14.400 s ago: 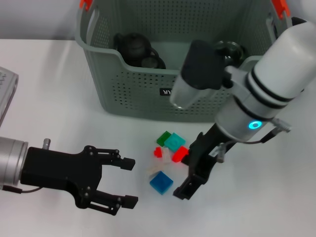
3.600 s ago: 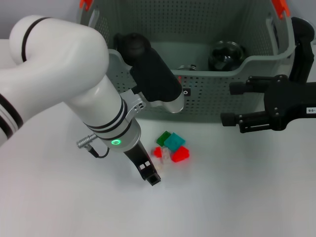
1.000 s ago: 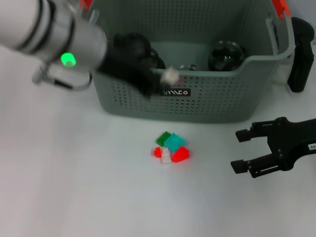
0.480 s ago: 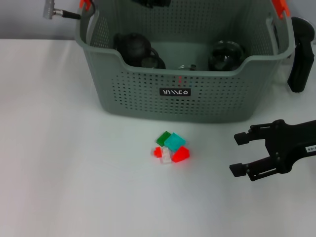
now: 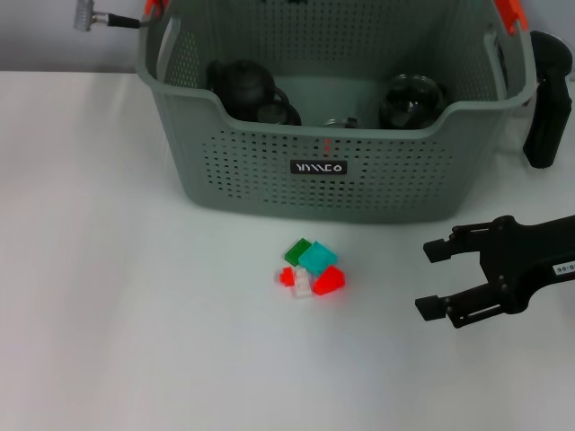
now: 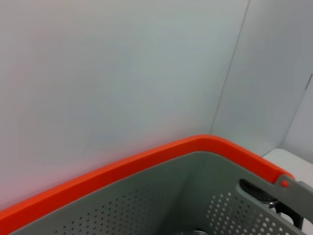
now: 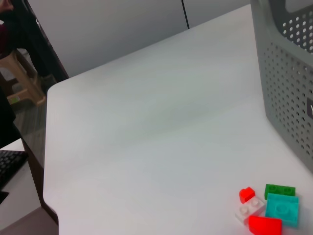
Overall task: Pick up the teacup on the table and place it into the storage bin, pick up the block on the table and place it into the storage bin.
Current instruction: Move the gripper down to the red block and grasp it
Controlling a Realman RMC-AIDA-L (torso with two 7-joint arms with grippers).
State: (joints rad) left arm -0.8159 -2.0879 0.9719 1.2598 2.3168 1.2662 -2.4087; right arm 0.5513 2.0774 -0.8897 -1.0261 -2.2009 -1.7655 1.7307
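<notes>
The grey-green storage bin (image 5: 269,171) stands at the back of the table, its orange rim (image 6: 146,164) filling the left wrist view and its perforated wall (image 7: 288,98) showing in the right wrist view. Inside lie a dark teapot (image 5: 241,83) and a glossy dark teacup (image 5: 411,97). On the table in front sits a cluster of blocks: green (image 5: 297,250), teal (image 5: 317,259), red (image 5: 329,281) and white (image 5: 303,284). They also show in the right wrist view, the teal block (image 7: 282,208) among them. My right gripper (image 5: 436,278) hovers open to the right of the blocks, holding nothing. The left gripper is out of view.
A black upright object (image 5: 546,99) stands right of the bin. A metal connector of the left arm (image 5: 85,16) pokes in at the top left. The white table's corner edge (image 7: 49,147) shows in the right wrist view, with stools and floor beyond it.
The left arm, which held a pale block at the bin's front wall, rose over the bin and left the head view. The right gripper drifted slightly lower and left.
</notes>
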